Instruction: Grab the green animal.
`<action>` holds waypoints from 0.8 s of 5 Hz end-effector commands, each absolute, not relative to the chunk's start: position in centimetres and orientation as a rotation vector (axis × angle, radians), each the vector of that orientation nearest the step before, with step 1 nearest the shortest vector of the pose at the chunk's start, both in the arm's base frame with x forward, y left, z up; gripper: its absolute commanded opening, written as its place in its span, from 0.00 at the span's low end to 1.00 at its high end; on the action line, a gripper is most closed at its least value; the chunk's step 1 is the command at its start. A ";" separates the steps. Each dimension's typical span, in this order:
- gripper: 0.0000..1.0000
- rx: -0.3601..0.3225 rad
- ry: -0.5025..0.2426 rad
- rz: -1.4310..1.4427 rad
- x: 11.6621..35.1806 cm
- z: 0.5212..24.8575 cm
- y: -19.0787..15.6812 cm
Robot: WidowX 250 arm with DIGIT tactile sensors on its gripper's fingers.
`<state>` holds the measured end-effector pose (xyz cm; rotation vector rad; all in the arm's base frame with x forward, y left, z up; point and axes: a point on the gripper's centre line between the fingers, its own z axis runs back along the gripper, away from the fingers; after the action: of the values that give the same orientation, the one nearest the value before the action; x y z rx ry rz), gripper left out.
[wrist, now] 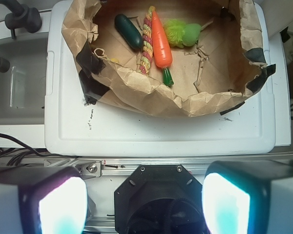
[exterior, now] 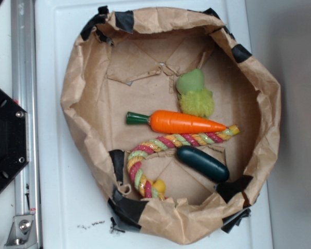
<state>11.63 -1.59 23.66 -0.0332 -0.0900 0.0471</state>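
1. Claw: seen only in the wrist view, where the gripper (wrist: 144,204) shows as two pale blurred fingers (wrist: 62,207) at the bottom corners. They stand wide apart, with nothing between them and nothing touched. It hangs above the robot's black base (wrist: 158,195), well short of the bag.
2. Direction: the green animal (wrist: 182,33) lies far ahead of the claw and a little right of its centre line, inside the crumpled paper bag (wrist: 151,95) on the white tray (wrist: 156,131).
3. Axis: in the wrist view the toy's length runs left to right, fuzzy yellow-green body on the left, smooth pale head on the right. Jaws spread the same way, so a wrist turn looks needed.
4. Neighbours: the orange carrot (exterior: 179,122) lies just beside the fuzzy body, likely touching. Past it come the striped rope toy (exterior: 166,143) and the dark green cucumber toy (exterior: 203,163).
5. Judgement: nothing started; the reach must clear the bag's near wall.
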 end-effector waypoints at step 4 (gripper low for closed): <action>1.00 -0.039 -0.227 0.530 23.1 15.1 4.2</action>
<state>23.06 3.18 13.93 -0.0376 -0.1987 0.5153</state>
